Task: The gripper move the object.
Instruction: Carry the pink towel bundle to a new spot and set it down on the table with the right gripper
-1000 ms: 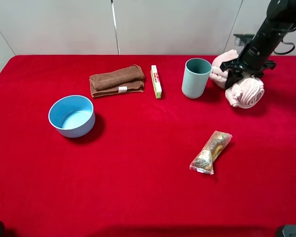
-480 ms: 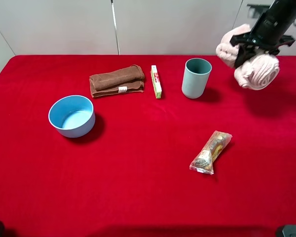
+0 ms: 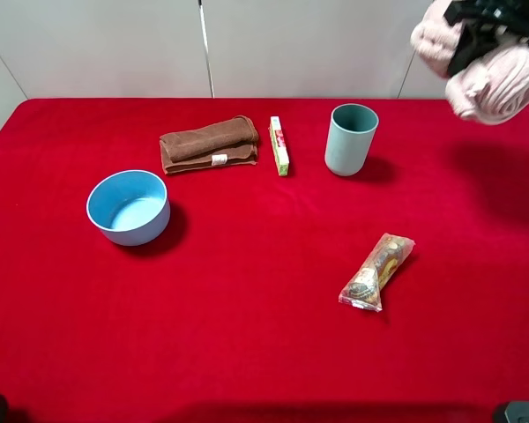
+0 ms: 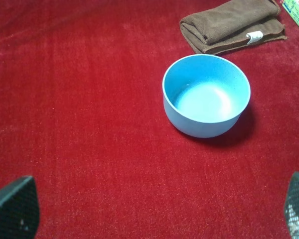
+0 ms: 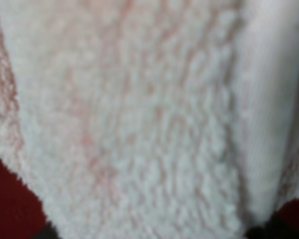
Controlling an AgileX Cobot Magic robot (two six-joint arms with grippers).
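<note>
Exterior high view: the right gripper [image 3: 474, 33], clamped on a pink plush [image 3: 501, 81], holds it in the air above the far right part of the red table [image 3: 247, 344], well apart from the cup [image 3: 350, 139]. Right wrist view: the plush fills the frame. Left wrist view: the left gripper [image 4: 154, 211], fingers wide apart and holding nothing, hangs near the bowl [image 4: 207, 102].

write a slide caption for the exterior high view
Right end effector holds a pink fluffy bundle above the red table, right of the green cup.
</note>
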